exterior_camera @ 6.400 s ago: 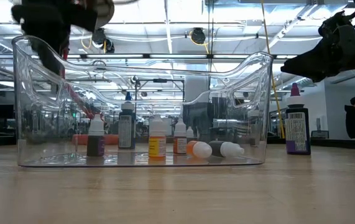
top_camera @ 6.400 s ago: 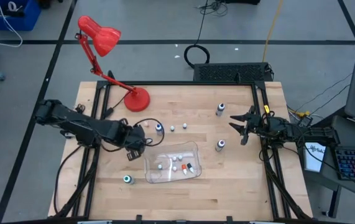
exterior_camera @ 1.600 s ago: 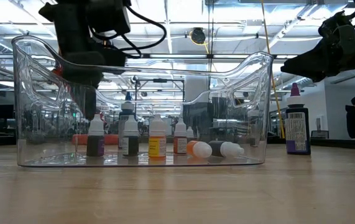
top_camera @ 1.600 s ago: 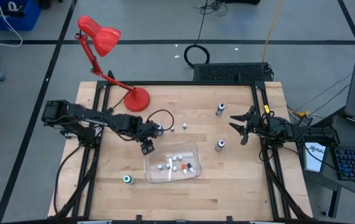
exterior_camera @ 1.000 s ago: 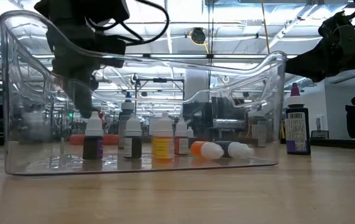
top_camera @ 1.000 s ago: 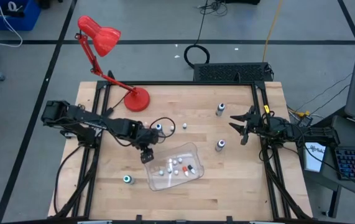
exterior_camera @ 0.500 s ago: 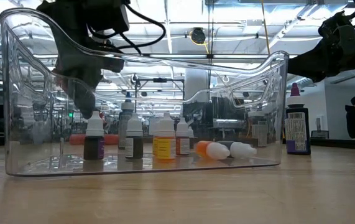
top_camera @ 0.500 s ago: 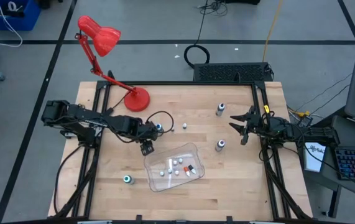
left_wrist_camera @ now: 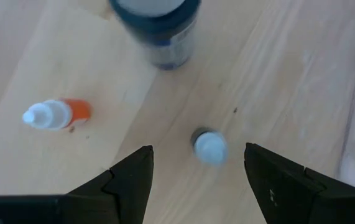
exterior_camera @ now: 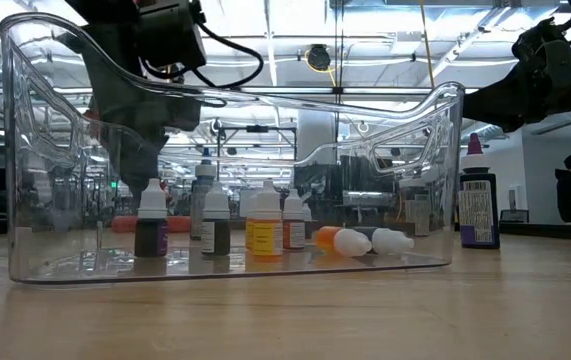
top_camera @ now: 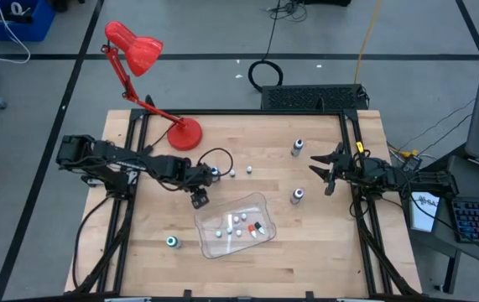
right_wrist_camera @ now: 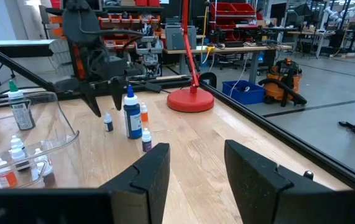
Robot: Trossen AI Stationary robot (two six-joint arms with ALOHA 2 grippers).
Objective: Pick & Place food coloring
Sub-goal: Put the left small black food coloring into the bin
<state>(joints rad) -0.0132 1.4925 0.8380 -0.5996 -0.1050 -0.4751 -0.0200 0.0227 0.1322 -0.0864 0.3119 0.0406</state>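
Note:
The clear tray (top_camera: 266,210) holds several small food coloring bottles (exterior_camera: 265,225), most standing and two lying. More bottles stand loose on the table: a larger blue one (top_camera: 214,171), two tiny ones (top_camera: 232,174), a teal one (top_camera: 172,242). My left gripper (top_camera: 199,200) is open just past the tray's far left corner, pointing down. A tiny light-capped bottle (left_wrist_camera: 210,147) stands upright on the wood below it, between the fingers and clear of both. My right gripper (top_camera: 327,172) waits open at the table's right side.
A red desk lamp (top_camera: 184,132) stands at the far left. Two dark bottles (top_camera: 297,148) (top_camera: 297,195) stand on the right half of the table. An orange bottle (left_wrist_camera: 53,114) stands upright near the blue one. Bare wood lies along the near edge.
My left gripper has come down just past the tray's far left corner and opened wider. The tray has stayed where it was.

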